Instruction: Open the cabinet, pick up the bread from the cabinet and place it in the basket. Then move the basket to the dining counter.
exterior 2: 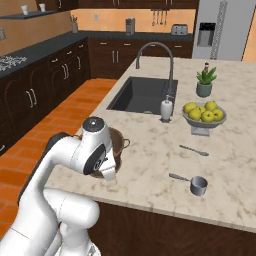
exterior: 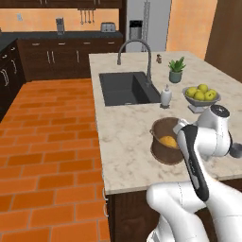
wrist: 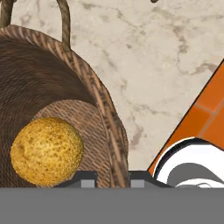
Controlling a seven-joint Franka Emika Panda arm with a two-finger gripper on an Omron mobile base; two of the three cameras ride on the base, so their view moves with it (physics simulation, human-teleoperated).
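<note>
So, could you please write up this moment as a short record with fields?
basket: on the dining counter near its front edge, upright
bread: lying inside the basket
gripper: fingertips straddle the basket's rim, one on each side, closed on it
nearby: soap dispenser by the sink; fruit bowl of apples behind the basket

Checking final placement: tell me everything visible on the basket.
The basket is small, round, brown and woven, bucket-shaped with a thin rim and a loop handle at the side. It stands upright on the beige marble-look counter, near the edge closest to the robot. The bread, a round golden bun, lies on its floor. The tool straddles its wall at the rim, one finger inside, one outside, gripping it.
</note>
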